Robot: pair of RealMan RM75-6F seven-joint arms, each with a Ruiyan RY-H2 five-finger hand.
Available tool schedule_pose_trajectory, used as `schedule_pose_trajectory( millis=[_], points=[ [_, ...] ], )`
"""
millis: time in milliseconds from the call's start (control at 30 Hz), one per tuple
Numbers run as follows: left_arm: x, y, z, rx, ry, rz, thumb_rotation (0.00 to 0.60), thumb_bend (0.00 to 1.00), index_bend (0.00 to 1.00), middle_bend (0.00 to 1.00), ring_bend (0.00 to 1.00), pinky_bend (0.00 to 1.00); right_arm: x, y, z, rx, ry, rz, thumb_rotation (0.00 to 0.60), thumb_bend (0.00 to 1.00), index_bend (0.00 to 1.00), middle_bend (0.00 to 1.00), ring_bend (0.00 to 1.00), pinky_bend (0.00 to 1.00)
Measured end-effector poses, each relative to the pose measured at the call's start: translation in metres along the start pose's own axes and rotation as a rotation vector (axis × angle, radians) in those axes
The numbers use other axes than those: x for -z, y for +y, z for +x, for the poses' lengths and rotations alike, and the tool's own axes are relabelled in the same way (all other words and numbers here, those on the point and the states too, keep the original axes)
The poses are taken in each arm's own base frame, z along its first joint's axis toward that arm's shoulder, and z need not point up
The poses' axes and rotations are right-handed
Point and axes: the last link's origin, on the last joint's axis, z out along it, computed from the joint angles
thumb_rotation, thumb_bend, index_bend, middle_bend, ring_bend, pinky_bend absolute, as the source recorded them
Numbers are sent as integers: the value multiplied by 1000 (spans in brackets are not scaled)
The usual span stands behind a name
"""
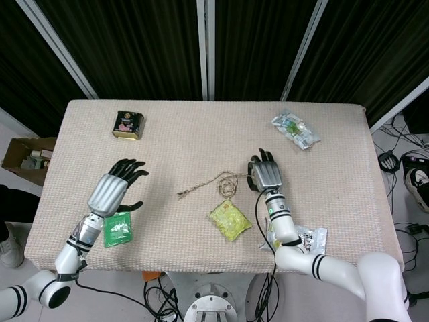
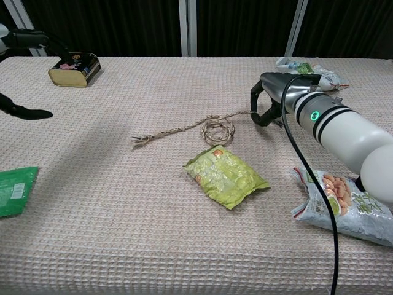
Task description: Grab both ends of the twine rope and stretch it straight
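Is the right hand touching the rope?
Touching. In the chest view the right hand has its fingers curled on the rope end, which runs lifted up to them.

Tan braided twine rope (image 2: 187,128), frayed left end flat on tablecloth, small coil mid-length, right end raised

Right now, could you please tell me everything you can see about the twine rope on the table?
The twine rope is thin, tan and twisted, like rough natural fibre. It lies on the woven beige table cover, near the middle. Its left end is frayed and free; toward the right it forms a small coil just above the yellow-green packet, seemingly not touching it. From the coil a strand runs up and right to the right hand, whose curled fingers hold that end. The left hand is well away from it.
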Motion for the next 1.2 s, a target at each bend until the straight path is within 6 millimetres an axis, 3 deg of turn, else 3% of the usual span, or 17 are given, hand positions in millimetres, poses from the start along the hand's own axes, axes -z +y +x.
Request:
schedule_pose_trajectory(
  millis=[133, 333, 533, 667, 967, 1200],
  points=[
    [-14, 4, -8, 31, -44, 17, 600, 162, 343, 158, 106, 134, 1, 9, 18, 56, 45, 2, 600, 467, 696, 282, 30, 136],
    [-47, 30, -38, 112, -138, 23, 600, 156, 376, 169, 106, 134, 3, 26, 45, 107, 88, -26, 600, 473, 697, 281, 30, 136],
    [-86, 58, -71, 134, -184, 51, 600, 163, 381, 170, 106, 134, 6, 37, 51, 114, 83, -58, 600, 476, 697, 280, 30, 135],
    [-104, 70, -88, 135, -210, 101, 600, 231, 401, 170, 106, 134, 8, 42, 49, 109, 76, -67, 600, 477, 698, 278, 30, 134],
    [-117, 80, -115, 146, -239, 181, 600, 317, 437, 170, 106, 134, 9, 46, 46, 69, 73, -75, 600, 477, 699, 277, 30, 132],
    [-116, 82, -123, 152, -230, 189, 600, 353, 465, 171, 106, 134, 9, 47, 46, 60, 76, -76, 600, 477, 699, 277, 30, 132]
  ],
)
